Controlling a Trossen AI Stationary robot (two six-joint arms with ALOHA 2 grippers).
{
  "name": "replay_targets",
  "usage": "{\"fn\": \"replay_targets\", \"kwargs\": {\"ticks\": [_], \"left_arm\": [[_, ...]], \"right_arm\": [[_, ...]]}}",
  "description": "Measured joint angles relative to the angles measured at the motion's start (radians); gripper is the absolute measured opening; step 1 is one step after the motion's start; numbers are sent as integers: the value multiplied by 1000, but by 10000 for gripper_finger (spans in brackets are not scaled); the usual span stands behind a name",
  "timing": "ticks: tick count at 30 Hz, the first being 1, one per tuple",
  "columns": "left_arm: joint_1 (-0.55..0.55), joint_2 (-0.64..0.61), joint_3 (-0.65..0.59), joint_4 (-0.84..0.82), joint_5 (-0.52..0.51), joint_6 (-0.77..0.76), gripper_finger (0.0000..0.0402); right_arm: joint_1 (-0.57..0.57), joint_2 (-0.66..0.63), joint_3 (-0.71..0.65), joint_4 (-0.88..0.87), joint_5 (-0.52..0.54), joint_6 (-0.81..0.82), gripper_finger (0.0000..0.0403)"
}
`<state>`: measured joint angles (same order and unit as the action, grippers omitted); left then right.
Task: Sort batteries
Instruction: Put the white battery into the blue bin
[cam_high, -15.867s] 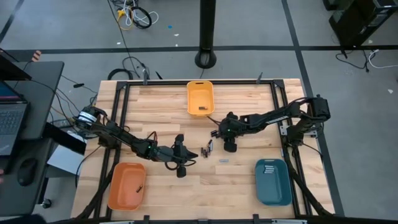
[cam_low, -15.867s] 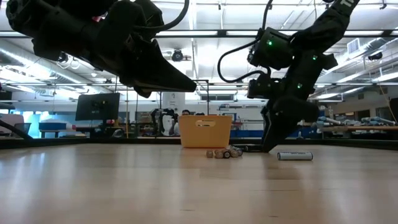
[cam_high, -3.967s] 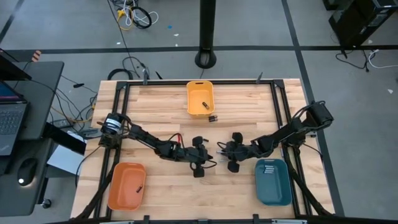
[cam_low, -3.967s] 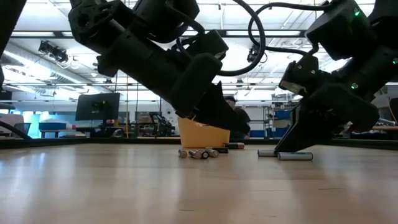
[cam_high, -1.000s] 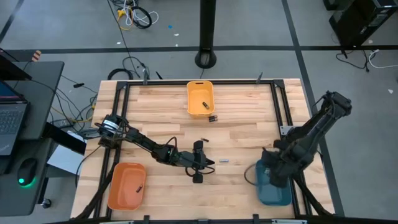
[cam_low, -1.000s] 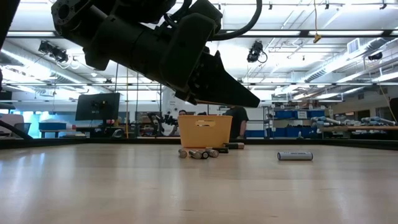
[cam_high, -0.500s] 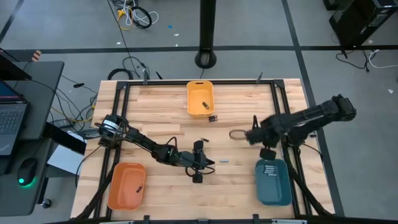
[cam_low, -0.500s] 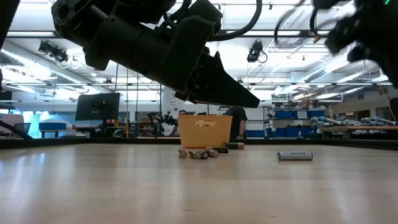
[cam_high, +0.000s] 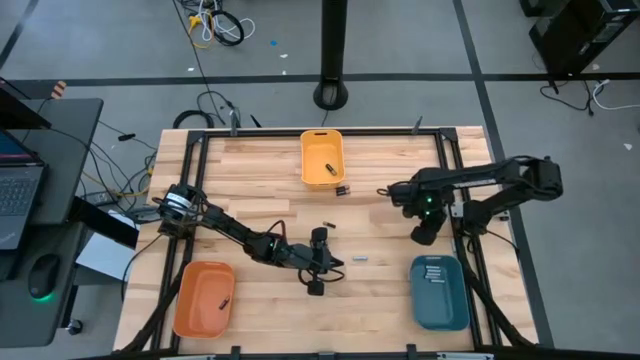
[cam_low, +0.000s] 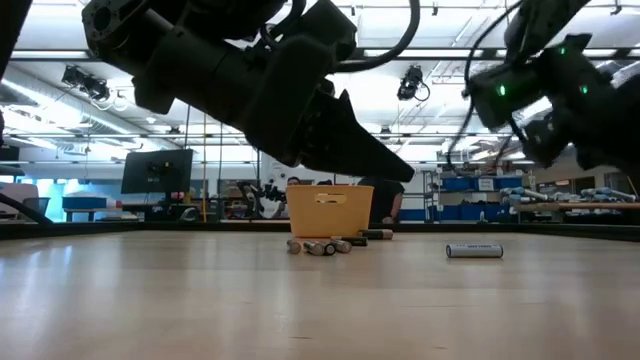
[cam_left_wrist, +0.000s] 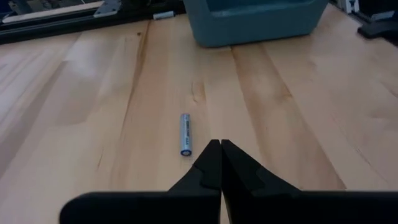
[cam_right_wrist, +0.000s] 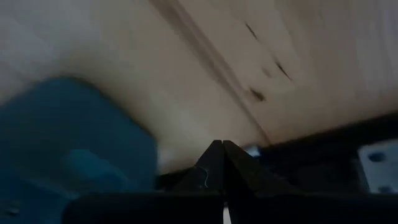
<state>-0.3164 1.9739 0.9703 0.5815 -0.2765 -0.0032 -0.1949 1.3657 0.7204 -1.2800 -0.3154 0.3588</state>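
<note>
Pale silvery-blue against the wood, one loose battery (cam_left_wrist: 185, 134) lay just ahead of the left gripper (cam_left_wrist: 220, 149), whose fingers were pressed together with nothing between them. From above, that left gripper (cam_high: 318, 262) sat near the middle of the table (cam_high: 260, 180), the pale battery (cam_high: 360, 258) on its side toward the teal bin (cam_high: 440, 293), and a small cluster of batteries (cam_low: 320, 246) lay close by on its side toward the yellow bin (cam_high: 322, 158).

The right gripper (cam_high: 424, 232) was also closed and empty, raised over the table near the right frame rail, with the teal bin just beyond it toward the near edge. Its wrist view showed blurred wood and a corner of that bin.

Sorting looked partly done. The teal bin held several pale cells (cam_high: 433, 272), the yellow bin held a dark one (cam_high: 326, 168), and the orange bin (cam_high: 204, 299), well off to the left gripper's rear, held another dark piece (cam_high: 224, 299). Still unsorted were the pale battery, the cluster near the left gripper, and two dark batteries (cam_high: 342, 190) lying just outside the yellow bin. Judging by this, roughly half or more of the work remained, with both arms carrying nothing.
</note>
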Motion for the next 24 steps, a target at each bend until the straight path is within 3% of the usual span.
{"fn": "replay_targets", "kwargs": {"ticks": [8, 15, 20, 24], "left_arm": [[-1, 1, 0, -28, 0, 0, 6], [1, -29, -5, -58, 38, -13, 6], [13, -112, -61, -60, 50, -1, 6], [25, -191, -148, 12, 50, -5, 6]], "right_arm": [[17, 108, -22, 119, 32, -21, 8], [60, -16, 60, 139, 120, -54, 7], [134, -130, 59, 383, 121, -55, 7], [234, -144, -3, 652, 122, -37, 15]]}}
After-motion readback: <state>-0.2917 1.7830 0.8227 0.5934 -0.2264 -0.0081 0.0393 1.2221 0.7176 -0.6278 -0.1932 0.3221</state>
